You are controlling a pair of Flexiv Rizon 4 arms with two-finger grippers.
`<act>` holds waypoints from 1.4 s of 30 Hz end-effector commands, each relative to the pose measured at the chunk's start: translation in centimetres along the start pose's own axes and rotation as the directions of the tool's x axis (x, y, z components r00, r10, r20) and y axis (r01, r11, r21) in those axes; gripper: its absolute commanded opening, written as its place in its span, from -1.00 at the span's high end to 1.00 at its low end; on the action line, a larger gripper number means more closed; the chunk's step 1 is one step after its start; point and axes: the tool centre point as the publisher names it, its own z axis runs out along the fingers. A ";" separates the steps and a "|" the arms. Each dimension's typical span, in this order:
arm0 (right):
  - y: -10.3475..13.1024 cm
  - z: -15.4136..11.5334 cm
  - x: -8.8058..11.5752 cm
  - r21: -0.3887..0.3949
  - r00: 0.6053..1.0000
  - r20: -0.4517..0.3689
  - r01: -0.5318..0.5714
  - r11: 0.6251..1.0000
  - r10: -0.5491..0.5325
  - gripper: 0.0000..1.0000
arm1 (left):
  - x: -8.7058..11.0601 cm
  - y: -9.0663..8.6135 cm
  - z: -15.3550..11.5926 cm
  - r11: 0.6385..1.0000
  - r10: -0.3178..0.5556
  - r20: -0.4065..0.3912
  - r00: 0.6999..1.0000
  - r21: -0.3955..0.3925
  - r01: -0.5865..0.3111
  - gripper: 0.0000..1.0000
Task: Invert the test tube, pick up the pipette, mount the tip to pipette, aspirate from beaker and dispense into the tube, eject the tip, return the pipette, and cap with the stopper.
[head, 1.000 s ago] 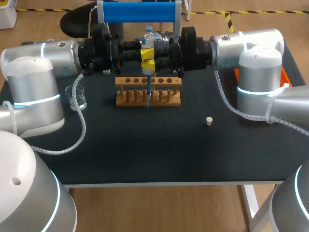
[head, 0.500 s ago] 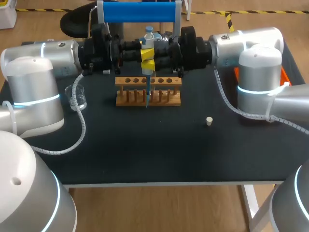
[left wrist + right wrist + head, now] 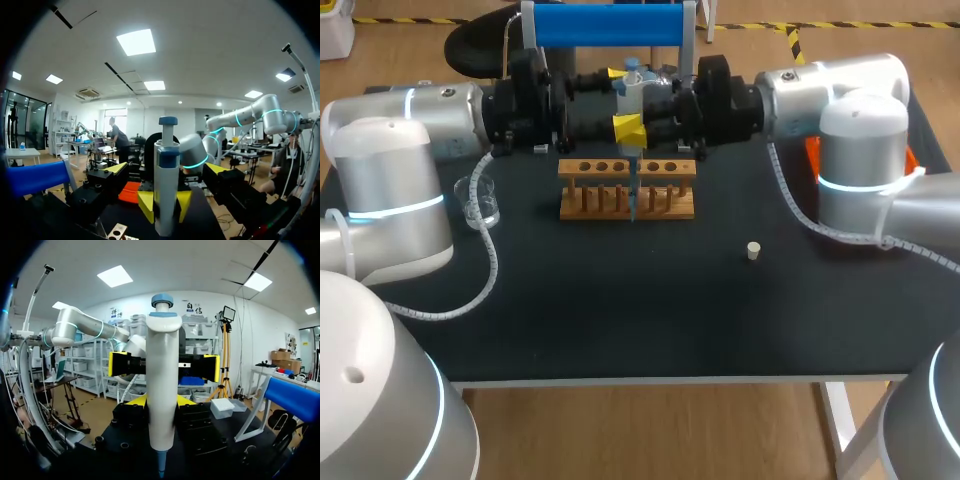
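Left hand: had spread, releasing the pipette.
Pipette: shifted slightly sideways, upright, tip down at the rack.
Right hand: pinched it alone.
Risk: lone grip might tilt it, snagging the rack.

The left arm, right arm and upright pipette crowded the space above the rack, while the tabletop around the stopper lay open.

Left claw spread, right claw clamped.
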 end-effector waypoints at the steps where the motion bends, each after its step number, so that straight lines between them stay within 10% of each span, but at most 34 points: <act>1: 0.1 -2.5 0.1 0.000 1.000 -0.020 0.000 1.000 0.000 1.00 | 0.1 0.0 0.1 1.000 0.001 0.004 1.000 0.001 -0.001 -1.00; 20: 1.0 -14.2 -0.5 -0.022 0.998 -0.059 0.022 1.000 -0.023 1.00 | 0.1 0.0 0.1 1.000 0.001 0.004 1.000 0.001 -0.001 -1.00; 42: 1.1 -14.6 -0.6 -0.026 0.998 -0.063 0.021 0.999 -0.023 1.00 | 0.1 0.0 0.1 1.000 0.001 0.004 1.000 0.001 -0.001 -1.00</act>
